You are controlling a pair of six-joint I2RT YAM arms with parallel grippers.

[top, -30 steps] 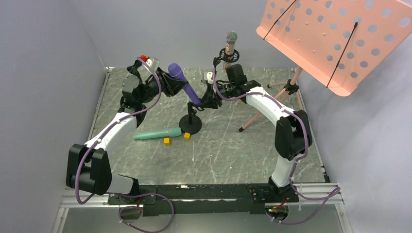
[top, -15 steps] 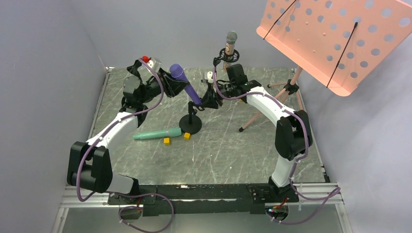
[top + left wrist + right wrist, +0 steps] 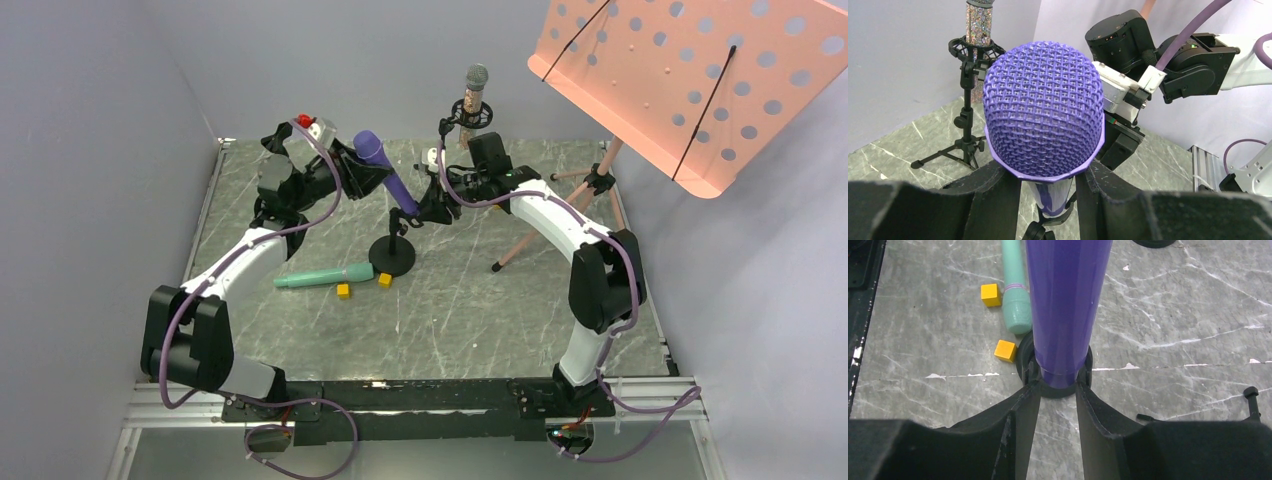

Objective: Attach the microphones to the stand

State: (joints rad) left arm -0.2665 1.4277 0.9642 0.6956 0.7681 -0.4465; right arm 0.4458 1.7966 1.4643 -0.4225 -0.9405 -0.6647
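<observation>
The left pincer [image 3: 1045,176] is clamped on the purple microphone [image 3: 1043,110]. Its tail sits in the clip [image 3: 1023,359], between the fingers of the right pincer [image 3: 1058,390]; whether they squeeze is unclear. A crooked push could pop it out.

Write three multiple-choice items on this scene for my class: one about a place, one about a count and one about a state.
1. Where is the teal microphone?
A. Lying on the table beside the yellow cubes
B. Hanging from the wall
C. Under the table

2. How many yellow cubes are there?
A. One
B. Two
C. Four

3. What state is the purple microphone in?
A. Lying flat on the table
B. Held tilted by the left gripper, its lower end at the stand clip
C. Broken in two

Answers:
1. A, since it lies flat next to both cubes.
2. B, since the top and right wrist views each show two.
3. B, since fingers clamp it below its head and it slants down to the clip.
</observation>
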